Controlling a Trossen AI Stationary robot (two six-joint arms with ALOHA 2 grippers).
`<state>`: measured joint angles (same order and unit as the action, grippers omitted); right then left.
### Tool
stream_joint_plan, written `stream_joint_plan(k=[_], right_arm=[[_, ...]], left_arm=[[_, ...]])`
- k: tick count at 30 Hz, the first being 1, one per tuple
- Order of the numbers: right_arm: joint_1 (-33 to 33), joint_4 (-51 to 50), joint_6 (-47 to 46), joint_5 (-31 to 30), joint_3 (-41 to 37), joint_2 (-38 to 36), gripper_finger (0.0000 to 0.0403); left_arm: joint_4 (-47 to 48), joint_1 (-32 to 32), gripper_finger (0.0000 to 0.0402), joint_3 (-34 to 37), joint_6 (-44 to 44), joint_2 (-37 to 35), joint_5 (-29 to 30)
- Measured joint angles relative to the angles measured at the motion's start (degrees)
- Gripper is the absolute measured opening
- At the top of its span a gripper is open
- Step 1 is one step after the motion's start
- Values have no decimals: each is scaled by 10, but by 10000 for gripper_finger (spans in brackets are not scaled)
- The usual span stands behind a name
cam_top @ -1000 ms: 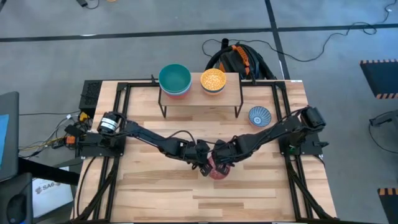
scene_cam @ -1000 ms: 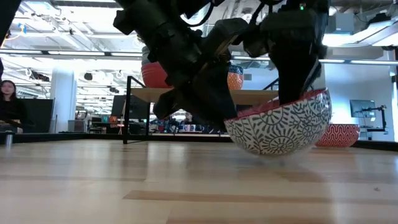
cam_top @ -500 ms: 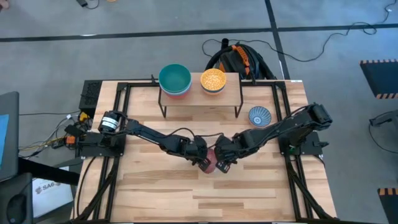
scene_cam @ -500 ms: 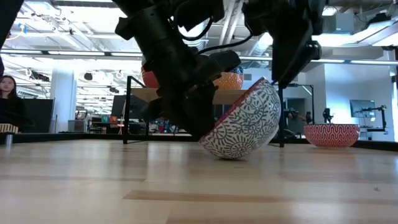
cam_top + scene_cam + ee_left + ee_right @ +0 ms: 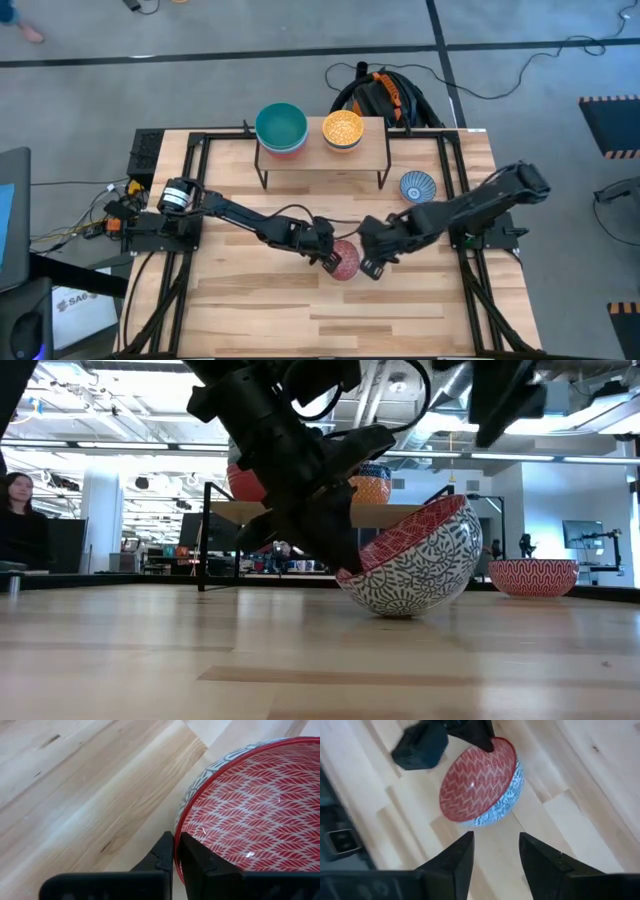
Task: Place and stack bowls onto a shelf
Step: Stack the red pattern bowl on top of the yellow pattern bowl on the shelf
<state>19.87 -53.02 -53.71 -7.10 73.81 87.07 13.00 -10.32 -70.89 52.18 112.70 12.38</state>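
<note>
Your left gripper (image 5: 174,851) has its jaws clamped on the red bowl's (image 5: 344,258) rim, bowl tilted on the desk; right gripper (image 5: 494,851) is open, just beside it. Next: lift toward the shelf (image 5: 372,148)

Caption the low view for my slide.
Left end effector pinches the tilted red bowl's rim on the table.

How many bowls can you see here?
At least 6 visible: a teal bowl and yellow bowl on the shelf, each atop another bowl, a blue-patterned bowl and a red-lined bowl on the table. Stacked ones may be hidden.
</note>
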Motion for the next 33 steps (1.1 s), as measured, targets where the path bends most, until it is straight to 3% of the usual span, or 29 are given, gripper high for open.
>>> stream_joint_plan(k=[6,10,23,29,33], right_arm=[[8,-29,-32,-14,0,-86,165],[7,-44,-45,-41,0,-132,160],[-35,-55,-49,-81,0,-227,152],[-54,-56,-34,-81,0,-246,152],[-73,-59,-11,-81,-1,-247,152]], left_arm=[[22,3,0,-3,-8,-39,-4],[84,13,0,-45,-42,-69,9],[315,122,0,-335,-240,-81,79],[350,211,0,-450,-296,-81,80],[342,270,0,-492,-332,-82,77]])
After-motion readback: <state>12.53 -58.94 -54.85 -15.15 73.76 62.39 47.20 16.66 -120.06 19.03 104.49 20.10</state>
